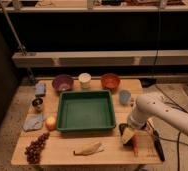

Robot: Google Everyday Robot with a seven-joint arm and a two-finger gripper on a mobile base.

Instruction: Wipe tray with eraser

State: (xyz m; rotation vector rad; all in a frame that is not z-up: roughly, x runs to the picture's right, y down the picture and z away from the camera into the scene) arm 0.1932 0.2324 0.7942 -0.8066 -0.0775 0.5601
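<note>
On the near right of the table [62,152], the gripper [128,135] hangs with fingers spread wide over the eraser [122,128], a carrot [135,145] just beside; an off-centre close could grab the carrot or shove the eraser off. Farther back lies the tray [84,111], just left of the eraser

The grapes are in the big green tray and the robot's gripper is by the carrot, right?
No: camera view shows the dark purple grape bunch on the wooden table, left of the green rectangular plastic tray. The gripper is indeed by the orange carrot.
</note>
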